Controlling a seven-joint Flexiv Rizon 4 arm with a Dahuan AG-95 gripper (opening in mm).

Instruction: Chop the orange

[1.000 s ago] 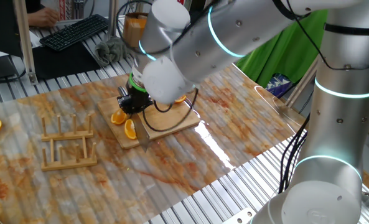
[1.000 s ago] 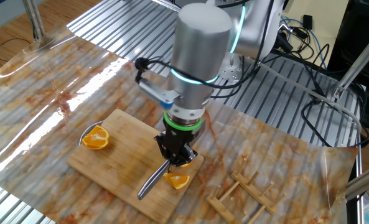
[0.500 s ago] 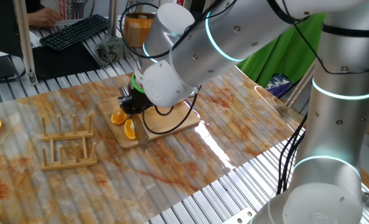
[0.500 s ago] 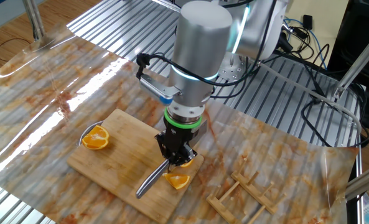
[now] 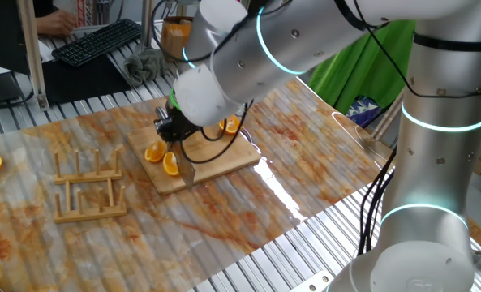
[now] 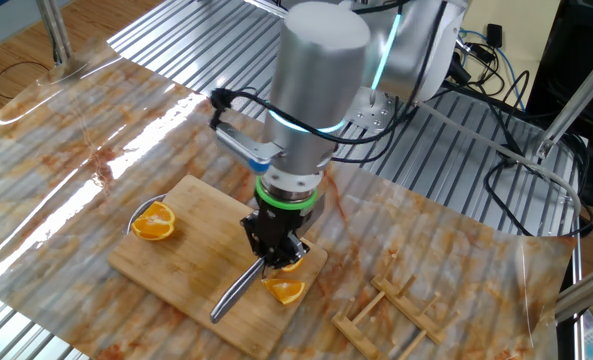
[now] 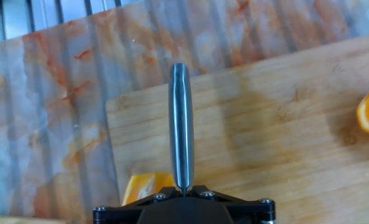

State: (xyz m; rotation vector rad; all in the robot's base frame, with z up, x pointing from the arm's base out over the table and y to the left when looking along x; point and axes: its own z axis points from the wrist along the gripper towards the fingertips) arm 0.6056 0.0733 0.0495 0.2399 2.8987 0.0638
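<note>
- The jaws (image 6: 273, 257) are clamped narrow on a metal knife (image 6: 238, 287), gripping its handle end, and point steeply down at the wooden board (image 6: 191, 265).
- In the hand view the knife's handle runs straight away from the jaws across the board (image 7: 265, 118), seen as a thin steel bar.
- From the other fixed view the blade slants down toward the board's near edge, its tip low over the wood; whether it touches the board cannot be told.
- The orange (image 6: 284, 290) lies in pieces at the board's near right corner, just beside the jaws: one wedge shows bright flesh and a pale rind, its long axis roughly along the board's edge.
- One fixed view shows two wedges (image 5: 162, 157) side by side at the board's left end (image 5: 175, 180), just beneath the jaws (image 5: 173, 135).
- In the hand view a wedge (image 7: 145, 185) sits just left of the knife's base, partly hidden by the jaw housing.
- A rounder orange half (image 6: 154, 222) rests cut side up on the board's far left corner, well apart from the knife.
- A wooden rack (image 5: 88, 188) stands on the marbled counter (image 5: 248, 211) beside the board.
</note>
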